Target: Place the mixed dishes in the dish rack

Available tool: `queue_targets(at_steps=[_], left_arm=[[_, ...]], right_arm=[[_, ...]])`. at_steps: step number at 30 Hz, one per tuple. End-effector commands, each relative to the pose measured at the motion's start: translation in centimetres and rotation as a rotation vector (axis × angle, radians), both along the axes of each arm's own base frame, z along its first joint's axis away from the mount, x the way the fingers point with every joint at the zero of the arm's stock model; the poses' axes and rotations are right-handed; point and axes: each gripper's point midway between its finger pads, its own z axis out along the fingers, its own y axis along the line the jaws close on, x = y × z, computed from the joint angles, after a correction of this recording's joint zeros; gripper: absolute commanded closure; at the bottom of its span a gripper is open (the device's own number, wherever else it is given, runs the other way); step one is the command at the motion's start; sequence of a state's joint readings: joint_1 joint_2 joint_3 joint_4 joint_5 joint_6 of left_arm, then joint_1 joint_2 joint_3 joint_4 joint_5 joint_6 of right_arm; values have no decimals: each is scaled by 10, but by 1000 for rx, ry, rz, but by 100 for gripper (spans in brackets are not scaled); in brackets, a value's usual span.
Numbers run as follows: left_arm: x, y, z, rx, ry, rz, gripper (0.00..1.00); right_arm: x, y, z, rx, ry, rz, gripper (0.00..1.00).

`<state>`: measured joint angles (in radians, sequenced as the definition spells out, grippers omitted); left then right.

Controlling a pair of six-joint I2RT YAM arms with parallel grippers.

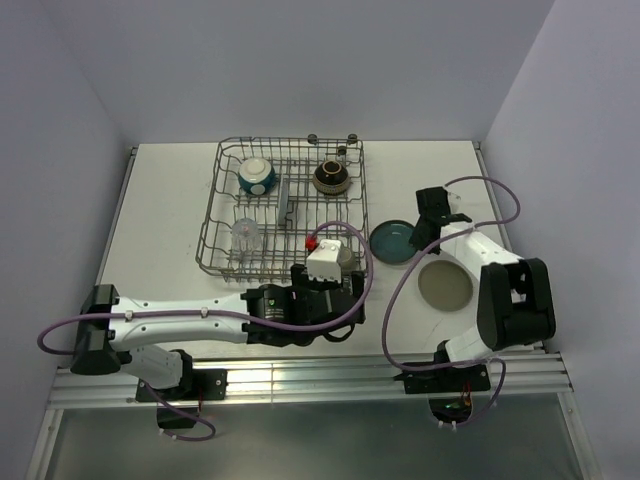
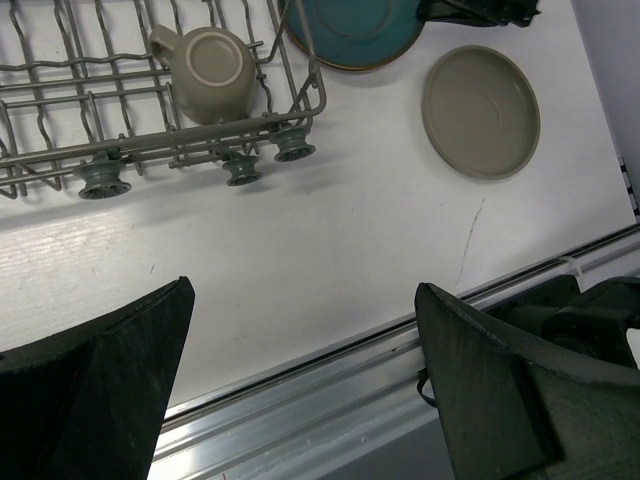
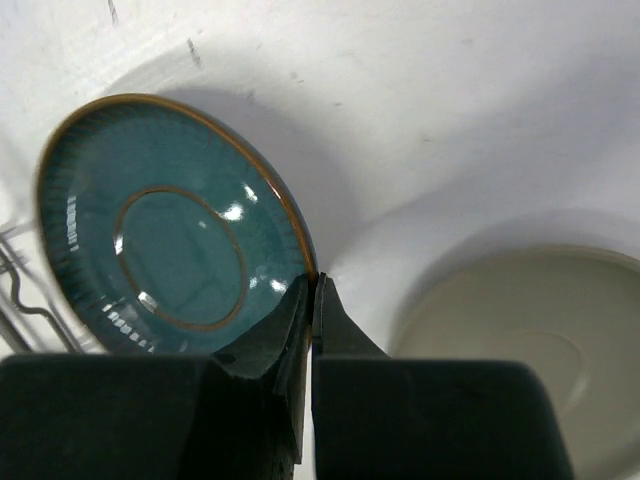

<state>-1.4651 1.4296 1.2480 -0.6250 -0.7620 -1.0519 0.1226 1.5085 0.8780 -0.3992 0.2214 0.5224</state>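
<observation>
Black fingers of the right gripper (image 3: 312, 295) are pinched tight on the rim of the teal plate (image 3: 170, 230), which is between the beige plate (image 3: 510, 340) and the dish rack (image 1: 270, 141) on the counter (image 3: 450, 120). The left gripper (image 2: 303, 290) hangs spread wide and empty over the counter's near edge. The rack beside it holds a mug (image 2: 208, 72), a glass (image 1: 246, 235) and two bowls (image 1: 256, 176).
</observation>
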Motion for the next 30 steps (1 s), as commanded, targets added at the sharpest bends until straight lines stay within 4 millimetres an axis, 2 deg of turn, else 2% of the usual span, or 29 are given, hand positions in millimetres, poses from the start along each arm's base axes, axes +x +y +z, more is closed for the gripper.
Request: queue_targets(at_steps=[1,6,13,15,18,25,27,30], left_arm=[[9,-16,19,-72,10,-12,1],[25,-19,12,-99,47,3,1],[40,-35,22,-184,73,-38,1],[43,-40,22,-185,83,-38,1],[49,-45,17,-191,107,-35,1],[71,-46,13,-251,149,-18,1],[75,-49,13,-272,158,-26,1],[86,-49,16,-297,158,-20,1]], right_arm=[[3,-18,37,-24,-75,-55,100],[6,-23,67,-3,-128,-60,100],[2,-26,78,29,-143,-58,100],[1,-24,86,44,-166,-57,100],[-1,-20,106,75,-208,-46,100],[-4,-12,170,104,-308,3,100],[-6,-5,184,134,-336,29,100],[-12,4,193,171,-351,65,100]])
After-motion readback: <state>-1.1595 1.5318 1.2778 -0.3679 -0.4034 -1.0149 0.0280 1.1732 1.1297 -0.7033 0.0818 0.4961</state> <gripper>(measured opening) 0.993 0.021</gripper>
